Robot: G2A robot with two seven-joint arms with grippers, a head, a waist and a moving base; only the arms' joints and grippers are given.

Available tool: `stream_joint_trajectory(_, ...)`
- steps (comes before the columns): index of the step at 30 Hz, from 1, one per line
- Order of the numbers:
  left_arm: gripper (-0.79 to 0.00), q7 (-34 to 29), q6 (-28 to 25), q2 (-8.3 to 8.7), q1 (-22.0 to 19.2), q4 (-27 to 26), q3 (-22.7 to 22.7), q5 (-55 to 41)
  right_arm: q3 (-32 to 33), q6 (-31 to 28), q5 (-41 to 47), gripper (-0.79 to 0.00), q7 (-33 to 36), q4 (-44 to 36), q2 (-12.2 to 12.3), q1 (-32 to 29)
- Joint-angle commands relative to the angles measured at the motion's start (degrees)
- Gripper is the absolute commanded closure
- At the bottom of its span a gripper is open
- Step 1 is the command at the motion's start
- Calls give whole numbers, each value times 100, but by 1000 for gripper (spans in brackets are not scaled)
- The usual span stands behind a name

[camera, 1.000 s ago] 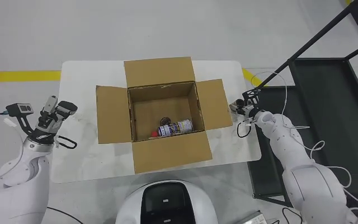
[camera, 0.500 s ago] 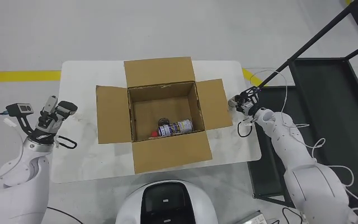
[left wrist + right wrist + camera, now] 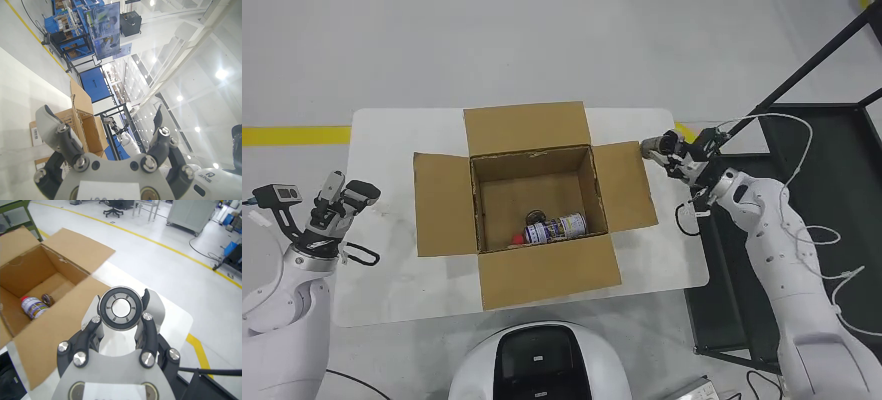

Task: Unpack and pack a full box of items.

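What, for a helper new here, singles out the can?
On the white table stands an open cardboard box. On its floor the can lies sideways beside a small dark round item. Only the can has a red cap and printed label.

The round metal ring (image 3: 121, 321) between the black fingers of my right gripper (image 3: 122, 303) is black at the rim and silver within. My left gripper (image 3: 101, 113) has two pale grey finger pads on black links, on a silver-grey plate. The open cardboard box (image 3: 532, 130) is plain brown, with a white barcode label outside. Inside lie a white cylindrical can (image 3: 554, 228) with a red cap and a purple patterned label, and a small dark round piece (image 3: 537, 215). The flat table top (image 3: 392, 290) is white, the painted floor stripe (image 3: 292, 134) yellow, and the metal shelf rack (image 3: 832, 150) dark grey.
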Motion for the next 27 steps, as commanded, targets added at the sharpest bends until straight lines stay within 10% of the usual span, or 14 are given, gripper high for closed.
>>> stream_joint_trajectory(1, -785, 0, 0, 0, 0, 0, 0, 0, -102, 120, 205, 0, 476, -800, -13, -220)
stream_joint_trajectory(8, -785, 0, 0, 0, 0, 0, 0, 0, -976, 511, 590, 0, 1515, -2069, -146, -315)
stream_joint_trajectory(27, -785, 0, 0, 0, 0, 0, 0, 0, -1376, 637, 633, 0, 1761, -2052, -221, -111)
